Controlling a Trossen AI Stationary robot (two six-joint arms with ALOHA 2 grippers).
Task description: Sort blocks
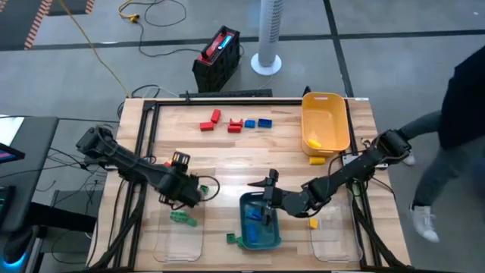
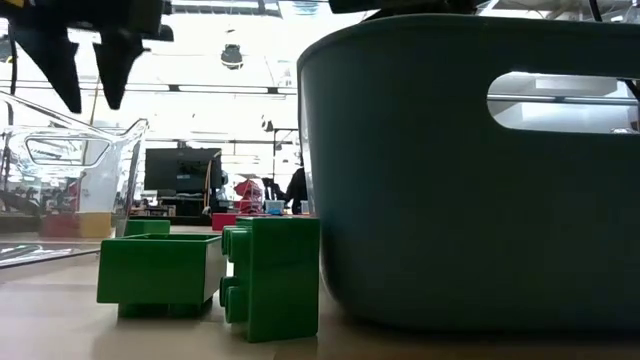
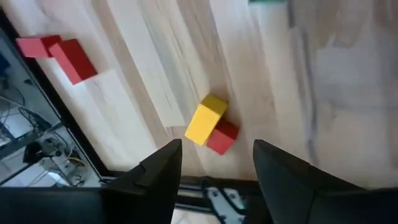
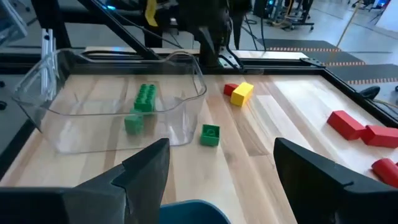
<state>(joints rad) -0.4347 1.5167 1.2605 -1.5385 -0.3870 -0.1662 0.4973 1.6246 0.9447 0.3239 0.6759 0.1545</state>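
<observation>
Left wrist view first: the left gripper [image 3: 214,165] has its jaws parted with nothing between them, and straight ahead of the gap, just beyond the fingertips, sits a yellow block [image 3: 205,119] touching a red block [image 3: 221,137] at one corner. The yellow one's long axis runs on a diagonal across the frame, from upper right to lower left, so it does not sit square to the jaws' closing line. That, by my reading, is what the next grab turns on: a wrist twist to square up, or the red neighbour gets nudged.

In the high view the left gripper [image 1: 184,189] hovers over the bench [image 1: 227,155] at lower left of the frame, above a clear bin [image 1: 179,235] that already holds green blocks [image 1: 183,218]. It is plainly the nearer arm to that yellow-and-red pair. More green blocks lie on the wood between the clear bin and the teal bin [image 1: 258,243].

The right gripper [image 1: 270,202] hangs over the teal bin at lower centre, jaws spread wide and empty; the right wrist view confirms it. Other red and blue blocks [image 1: 233,123] lie in a loose row near the top of the bench, well apart from both arms, with the yellow bin [image 1: 325,106] at upper right.
</observation>
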